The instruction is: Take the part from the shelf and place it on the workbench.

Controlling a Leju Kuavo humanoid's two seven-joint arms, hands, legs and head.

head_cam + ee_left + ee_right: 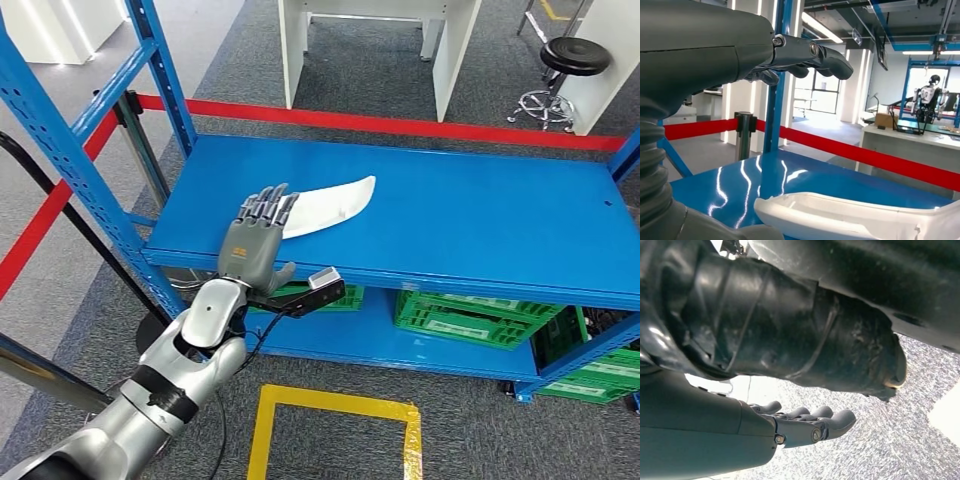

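Observation:
The part point(332, 206) is a long white curved plastic shell lying flat on the blue shelf point(468, 215), left of its middle. My left hand point(255, 240) hovers at the shelf's front edge with straight fingers point(266, 208) reaching over the part's near end, holding nothing. In the left wrist view the part point(851, 217) lies just under the outstretched fingers point(817, 57), with a gap between them. My right hand point(806, 425) hangs down over grey carpet, fingers extended and empty.
Blue uprights point(45, 130) frame the shelf at left. Green crates point(475, 320) sit on the lower shelf. A red barrier strip point(407, 125) runs behind. A yellow floor marking point(332, 425) lies in front. White table legs point(445, 50) and a black stool point(570, 65) stand beyond.

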